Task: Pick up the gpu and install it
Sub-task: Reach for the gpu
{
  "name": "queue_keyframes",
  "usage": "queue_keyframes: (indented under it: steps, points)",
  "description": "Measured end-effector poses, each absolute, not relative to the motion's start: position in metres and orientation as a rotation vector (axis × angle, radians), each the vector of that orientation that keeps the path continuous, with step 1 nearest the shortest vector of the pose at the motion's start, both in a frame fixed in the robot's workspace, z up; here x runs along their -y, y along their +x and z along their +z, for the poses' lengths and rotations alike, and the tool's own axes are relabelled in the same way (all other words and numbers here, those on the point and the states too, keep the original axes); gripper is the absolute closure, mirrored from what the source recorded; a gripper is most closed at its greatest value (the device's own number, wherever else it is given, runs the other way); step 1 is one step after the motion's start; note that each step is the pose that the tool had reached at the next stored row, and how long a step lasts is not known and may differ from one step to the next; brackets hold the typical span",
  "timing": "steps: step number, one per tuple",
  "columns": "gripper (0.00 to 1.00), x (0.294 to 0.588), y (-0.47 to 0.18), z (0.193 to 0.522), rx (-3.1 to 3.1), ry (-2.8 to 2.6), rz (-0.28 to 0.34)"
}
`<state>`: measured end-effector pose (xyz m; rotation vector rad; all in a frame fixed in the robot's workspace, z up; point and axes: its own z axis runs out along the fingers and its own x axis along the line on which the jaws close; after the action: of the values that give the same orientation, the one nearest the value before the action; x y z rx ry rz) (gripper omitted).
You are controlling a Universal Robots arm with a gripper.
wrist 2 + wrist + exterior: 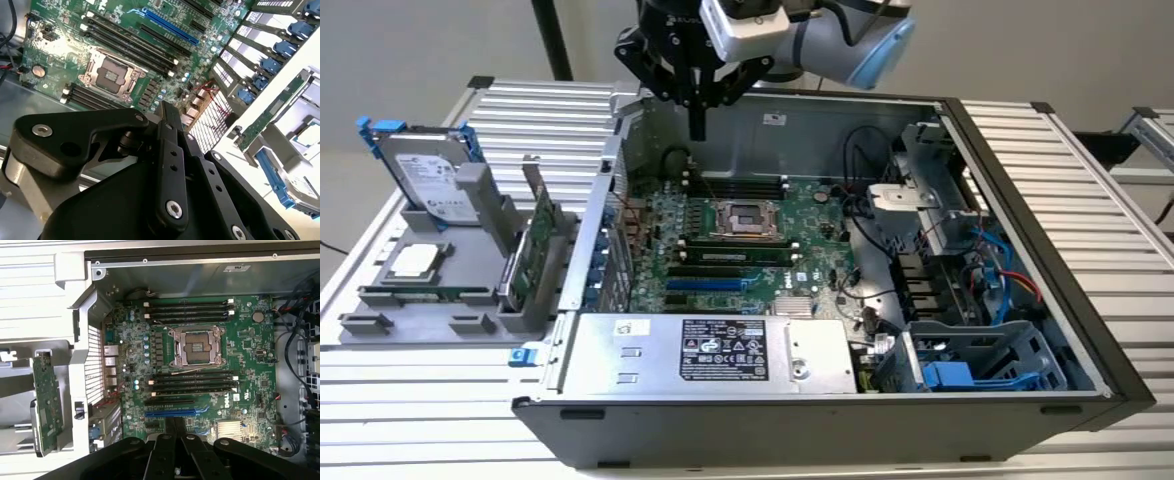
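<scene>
Exterior view: gripper (698,128) is closed, fingers pressed together, holding nothing, and hangs tip-down well above the motherboard (720,235). The case (1014,150) lies on its side, opened, likely so the slots face up. The gpu (534,250) is well apart from the gripper, outside the case, on edge in a grey holder (414,330), probably leaving its top edge free to grab. Power-supply label (727,350): print unreadable.

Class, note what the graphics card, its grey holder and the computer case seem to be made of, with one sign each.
Graphics card: green circuit board, probably lacquered fibreglass. Holder: matt grey, blocky shapes, likely plastic. Computer case: dull silver walls with folded edges, apparently sheet metal.
</scene>
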<state>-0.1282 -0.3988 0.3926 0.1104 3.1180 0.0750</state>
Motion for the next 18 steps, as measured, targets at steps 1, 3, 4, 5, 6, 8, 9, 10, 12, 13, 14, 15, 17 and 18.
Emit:
queue_keyframes:
  steps: [1, 3, 4, 5, 6, 8, 9, 10, 12, 13, 14, 15, 17, 18]
  points:
    - [1.0, 0.399, -0.129, 0.393, -3.118, 0.11, 0.075]
    - [1.0, 0.399, -0.131, 0.393, -3.118, 0.11, 0.075]
    - [1.0, 0.399, -0.132, 0.393, -3.118, 0.11, 0.075]
    - [1.0, 0.399, -0.133, 0.393, -3.118, 0.11, 0.075]
    - [1.0, 0.399, -0.134, 0.393, -3.118, 0.11, 0.075]
    - [1.0, 0.399, -0.136, 0.393, -3.118, 0.111, 0.075]
    - [1.0, 0.399, -0.137, 0.393, -3.118, 0.11, 0.075]
    - [1.0, 0.399, -0.139, 0.393, -3.118, 0.11, 0.075]
    - [1.0, 0.399, -0.142, 0.393, -3.118, 0.11, 0.075]
    - [1.0, 0.399, -0.143, 0.393, -3.118, 0.11, 0.075]
    - [1.0, 0.399, -0.145, 0.393, -3.118, 0.11, 0.075]
    - [1.0, 0.399, -0.146, 0.393, -3.118, 0.11, 0.075]
    - [1.0, 0.399, -0.149, 0.393, -3.118, 0.11, 0.075]
    - [1.0, 0.399, -0.15, 0.393, -3.118, 0.11, 0.075]
